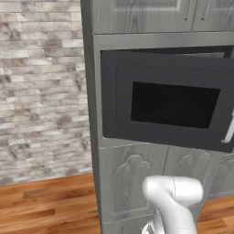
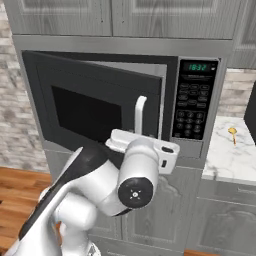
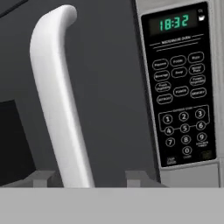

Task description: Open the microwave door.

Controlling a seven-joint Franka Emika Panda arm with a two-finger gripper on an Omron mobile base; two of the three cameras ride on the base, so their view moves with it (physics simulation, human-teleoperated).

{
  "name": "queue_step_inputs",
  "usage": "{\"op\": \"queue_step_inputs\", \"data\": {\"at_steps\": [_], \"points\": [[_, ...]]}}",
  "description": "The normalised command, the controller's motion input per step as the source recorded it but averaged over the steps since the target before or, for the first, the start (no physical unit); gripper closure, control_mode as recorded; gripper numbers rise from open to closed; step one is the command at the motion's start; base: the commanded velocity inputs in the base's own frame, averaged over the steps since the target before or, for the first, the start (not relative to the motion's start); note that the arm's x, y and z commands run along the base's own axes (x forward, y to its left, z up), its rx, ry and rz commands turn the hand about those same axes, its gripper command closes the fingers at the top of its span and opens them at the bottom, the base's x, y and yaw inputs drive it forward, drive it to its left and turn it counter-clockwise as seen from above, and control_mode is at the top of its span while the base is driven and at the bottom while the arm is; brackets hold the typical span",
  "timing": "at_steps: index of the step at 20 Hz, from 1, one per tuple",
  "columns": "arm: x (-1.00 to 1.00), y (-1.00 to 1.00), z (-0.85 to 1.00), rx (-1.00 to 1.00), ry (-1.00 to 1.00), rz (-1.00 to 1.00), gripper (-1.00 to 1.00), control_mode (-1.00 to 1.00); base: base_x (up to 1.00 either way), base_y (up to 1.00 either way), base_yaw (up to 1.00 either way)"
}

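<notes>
Microwave door (image 2: 95, 107) stands partly ajar on its left hinge. Open gripper straddles the white handle (image 3: 59, 100) low down; we should pull outward along the door's arc.

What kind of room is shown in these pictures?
Most likely a home kitchen: a built-in microwave door set among grey wood-grain cabinets, its keypad and clock panel, and a marble counter beside them.

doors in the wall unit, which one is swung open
The dark microwave door with the white handle; it stands ajar, while the grey cabinet doors above and below sit shut.
</notes>
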Motion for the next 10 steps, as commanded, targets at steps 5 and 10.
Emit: {"op": "queue_step_inputs", "data": {"at_steps": [5, 10], "points": [[-0.61, -0.22, 0.06, 0.00, -0.11, 0.07, -1.00, -1.00, 0.00, 0.00, 0.00], [-0.50, -0.61, 0.26, 0.00, -0.43, 0.04, -1.00, -1.00, 0.00, 0.00, 0.00]]}}
